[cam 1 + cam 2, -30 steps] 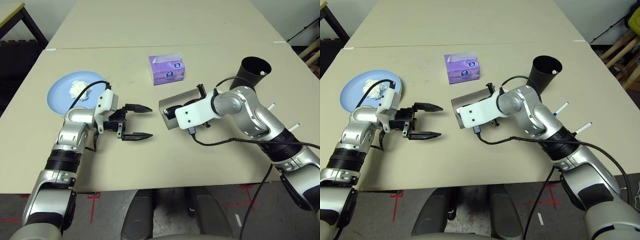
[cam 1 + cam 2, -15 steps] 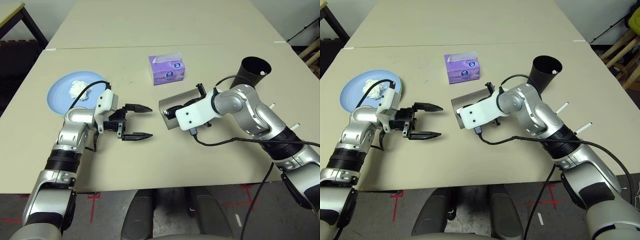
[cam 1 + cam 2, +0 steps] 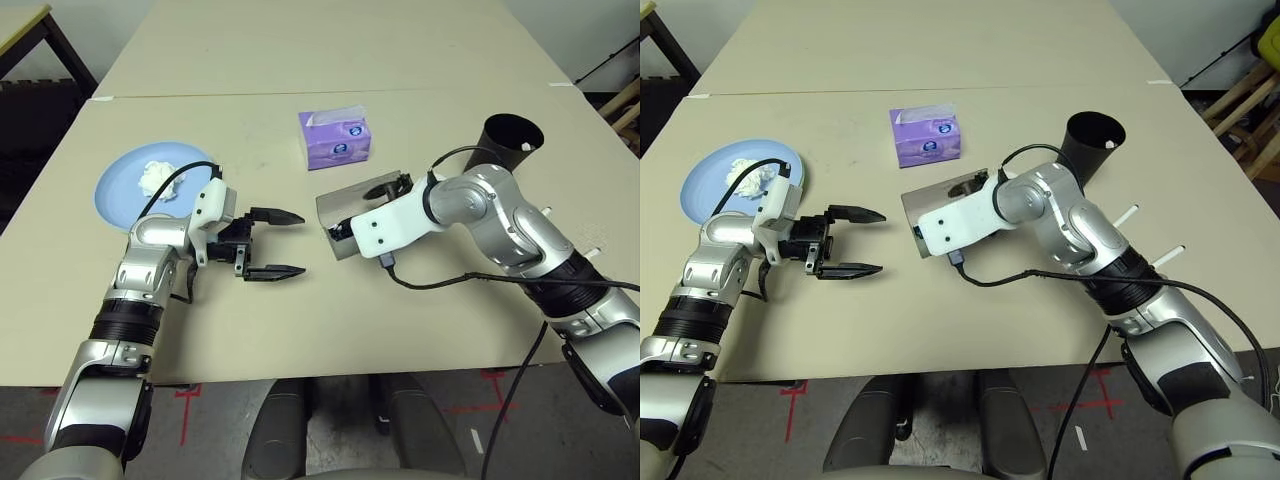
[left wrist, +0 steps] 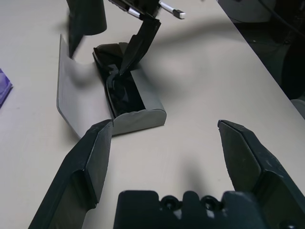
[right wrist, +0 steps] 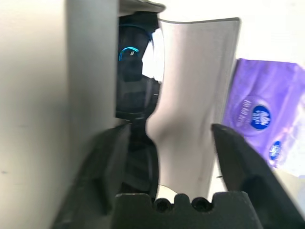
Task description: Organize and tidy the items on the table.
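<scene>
Mid-worktop (image 3: 330,310): grey case (image 4: 119,102), hinged lid up, glossy black sunglasses (image 4: 123,93) lying in the tray. Right pincer (image 5: 164,157) spread wide over the case, holding nothing, one finger at the sunglasses, the other over the lid. Left pincer (image 3: 277,243) wide, empty, just beside the case. Purple tissue box (image 3: 335,138) behind it. Tapered black cup (image 3: 505,145) to the right. Round blue plate (image 3: 125,195) far left with crumpled tissue (image 3: 153,177). Matte beige top.
</scene>
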Controlling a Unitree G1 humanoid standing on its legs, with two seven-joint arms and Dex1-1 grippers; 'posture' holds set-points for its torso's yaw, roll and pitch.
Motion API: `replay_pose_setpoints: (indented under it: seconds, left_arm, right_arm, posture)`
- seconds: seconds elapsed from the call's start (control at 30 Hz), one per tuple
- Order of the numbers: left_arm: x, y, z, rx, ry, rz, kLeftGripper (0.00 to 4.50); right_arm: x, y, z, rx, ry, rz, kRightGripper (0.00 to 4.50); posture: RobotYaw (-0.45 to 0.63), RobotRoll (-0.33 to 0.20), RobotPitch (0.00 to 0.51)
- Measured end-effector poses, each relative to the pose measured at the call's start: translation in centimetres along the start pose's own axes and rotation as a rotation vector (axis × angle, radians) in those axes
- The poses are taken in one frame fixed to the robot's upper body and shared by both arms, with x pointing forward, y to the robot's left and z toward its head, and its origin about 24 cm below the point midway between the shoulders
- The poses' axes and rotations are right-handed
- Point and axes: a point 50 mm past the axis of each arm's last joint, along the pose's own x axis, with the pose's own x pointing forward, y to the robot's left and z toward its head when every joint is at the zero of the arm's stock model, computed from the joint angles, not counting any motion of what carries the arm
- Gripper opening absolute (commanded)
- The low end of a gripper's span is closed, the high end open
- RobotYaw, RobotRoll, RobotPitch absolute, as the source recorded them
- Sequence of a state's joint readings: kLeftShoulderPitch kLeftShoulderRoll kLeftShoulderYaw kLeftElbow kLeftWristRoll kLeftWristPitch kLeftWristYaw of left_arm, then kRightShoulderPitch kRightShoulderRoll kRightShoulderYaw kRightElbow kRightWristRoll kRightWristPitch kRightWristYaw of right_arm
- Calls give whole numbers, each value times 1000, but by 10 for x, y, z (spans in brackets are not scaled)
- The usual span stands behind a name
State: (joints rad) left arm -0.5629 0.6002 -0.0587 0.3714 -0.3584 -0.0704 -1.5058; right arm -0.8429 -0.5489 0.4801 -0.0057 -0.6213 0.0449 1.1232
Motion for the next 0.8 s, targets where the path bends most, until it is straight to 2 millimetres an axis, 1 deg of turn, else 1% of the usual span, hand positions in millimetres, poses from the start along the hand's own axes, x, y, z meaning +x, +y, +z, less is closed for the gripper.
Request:
replay_pose_setpoints:
  seconds: [0.23,0.43,0.53,0.8]
  left_arm:
    - [0,0,0,0,0,4,4500]
    - [0,1,1,5,0,4,4500]
    - [0,2,3,10,-1,4,4500]
    - [0,3,2,8,-1,4,4500]
  right_arm:
    - [0,0,0,-6,-2,3,4460]
    - [-4,-1,-1,-8,-3,10,4460]
    - [-11,-6,-3,36,-8,1,4460]
    - [-40,-25,-12,221,-76,-74,4460]
  posture:
    - [84,0,173]
    - [78,0,168]
    - [74,0,165]
    - [65,0,160]
